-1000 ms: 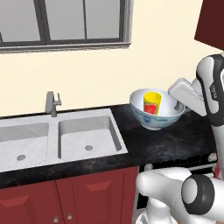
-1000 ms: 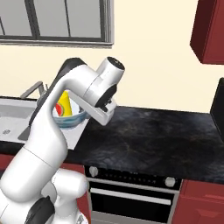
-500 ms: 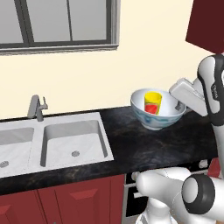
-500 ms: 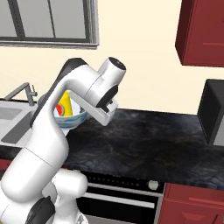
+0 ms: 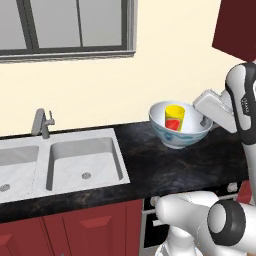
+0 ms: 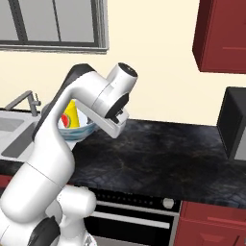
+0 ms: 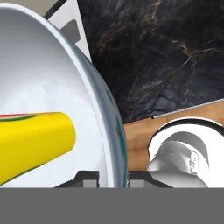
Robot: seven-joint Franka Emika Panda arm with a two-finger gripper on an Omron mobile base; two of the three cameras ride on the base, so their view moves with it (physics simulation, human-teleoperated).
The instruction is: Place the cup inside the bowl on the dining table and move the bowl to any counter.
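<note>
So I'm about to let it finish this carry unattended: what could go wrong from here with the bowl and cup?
The gripper pinches only the rim of the bowl, one finger inside and one outside, so the bowl might tip or slip. It appears to hang above the counter rather than rest on it; an early release could drop it. The cup stands loose inside and could topple if the bowl tilts.

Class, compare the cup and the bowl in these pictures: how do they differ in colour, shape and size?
The cup is yellow with a red mark; the bowl is white with a faint blue pattern outside. The cup is a narrow cylinder, the bowl wide and rounded. The cup is much smaller and sits inside the bowl. Both are open-topped vessels above the counter.
</note>
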